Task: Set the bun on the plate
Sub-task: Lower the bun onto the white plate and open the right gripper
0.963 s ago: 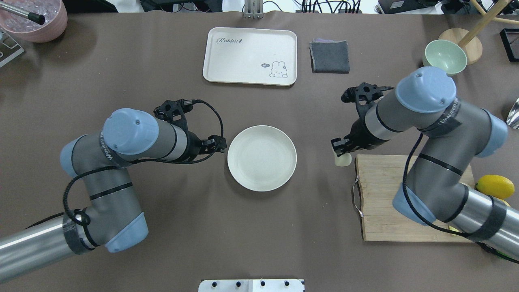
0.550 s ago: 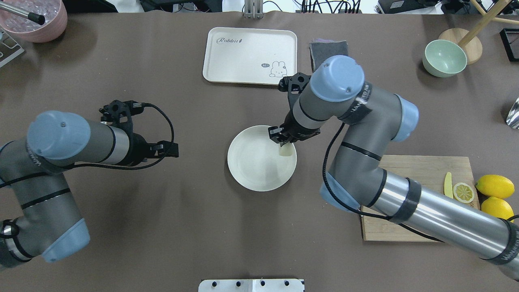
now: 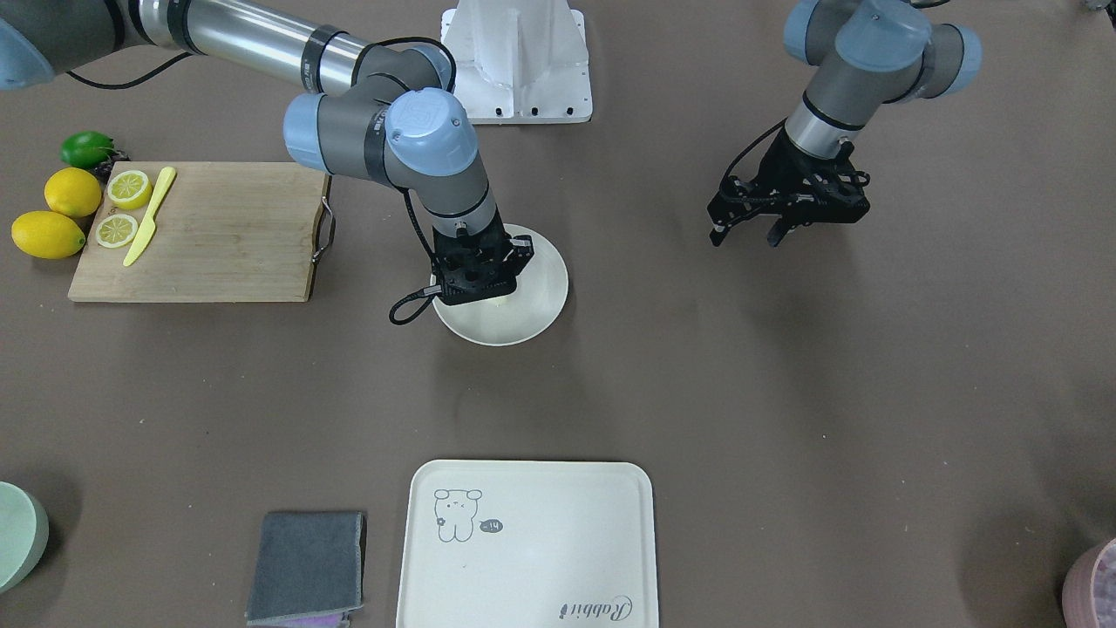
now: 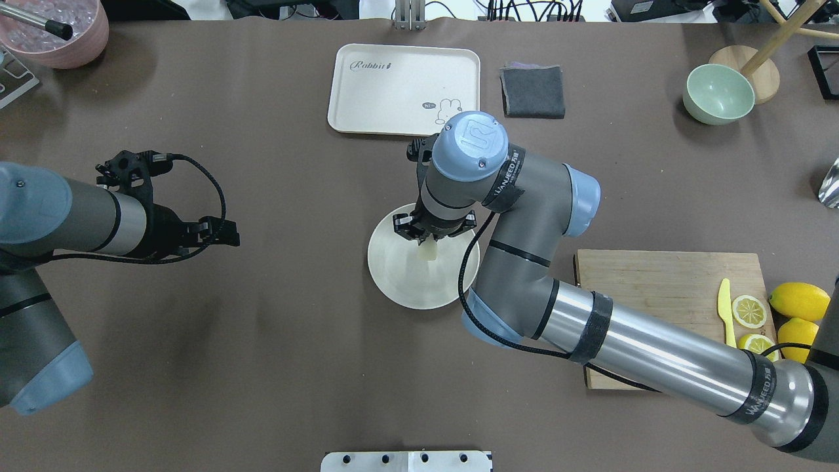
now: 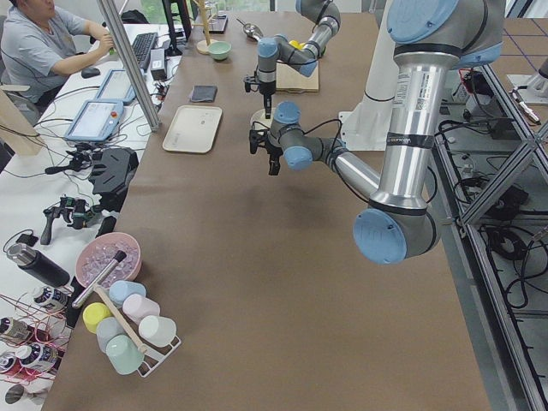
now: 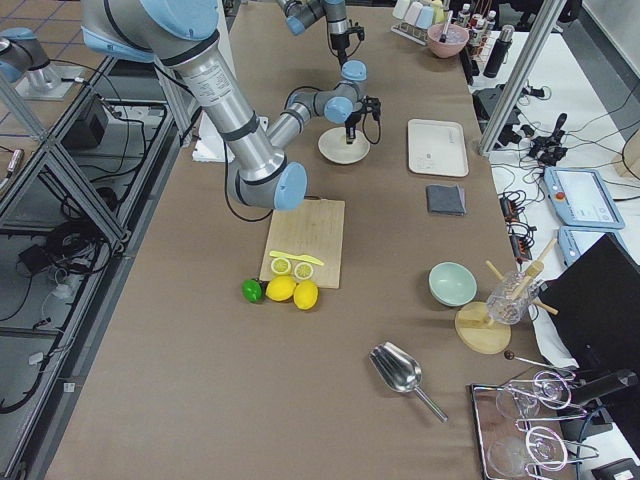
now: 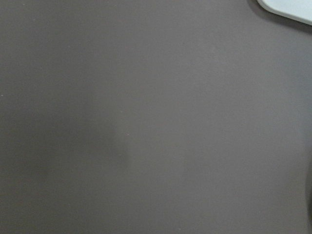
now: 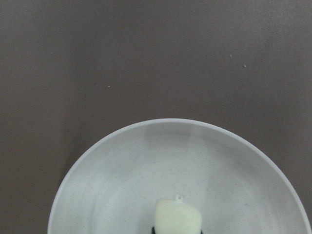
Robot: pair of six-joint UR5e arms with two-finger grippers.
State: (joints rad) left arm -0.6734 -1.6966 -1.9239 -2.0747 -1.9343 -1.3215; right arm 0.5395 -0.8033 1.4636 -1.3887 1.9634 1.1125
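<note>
The left pincer [image 3: 746, 234] hangs spread and empty over the desk's left side. At the desk's centre the right pincer [image 4: 429, 240] is clamped on the bun [image 8: 178, 217] above the middle of the plate [image 4: 400, 285]. A tray [image 4: 393, 92] lies by the far edge.

A long desk [image 5: 257, 282] under a plain brown cover fills the middle of the room. On the side of the right tool [image 6: 352, 128] away from the robot, slanted aluminium posts [image 6: 520, 75] rise at the desk's edge, and a white side table [image 6: 600, 100] runs alongside. Behind the tool, past the desk's other edge, the floor [image 6: 25, 420] is grey, with what may be brownish tiles [image 6: 60, 10] further off. The light is even and the shadows are soft.
</note>
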